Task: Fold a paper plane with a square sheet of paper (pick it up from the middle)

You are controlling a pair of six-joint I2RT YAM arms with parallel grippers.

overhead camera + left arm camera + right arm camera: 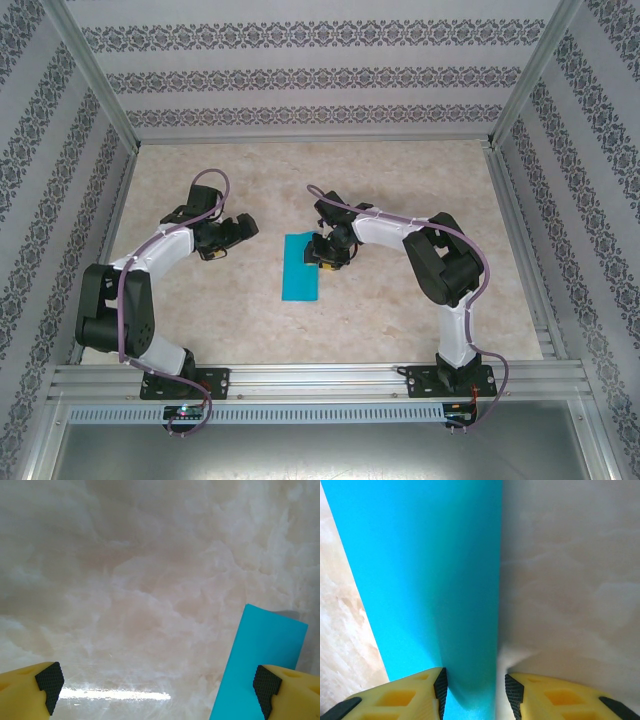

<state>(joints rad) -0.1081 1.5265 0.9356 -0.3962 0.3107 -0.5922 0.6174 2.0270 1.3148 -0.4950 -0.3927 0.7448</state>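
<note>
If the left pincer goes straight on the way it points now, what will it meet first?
Probably the bare table; the square sheet of paper lies off to one side. Depth is unclear.

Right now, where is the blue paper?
In the top view the blue paper lies in the middle of the table, its right edge under the right gripper.

Item count on the one marble-patterned table [400,330]: one teal-blue sheet of paper [300,267]; two robot arms; two two-finger grippers, namely left gripper [233,238] and right gripper [328,252].
</note>
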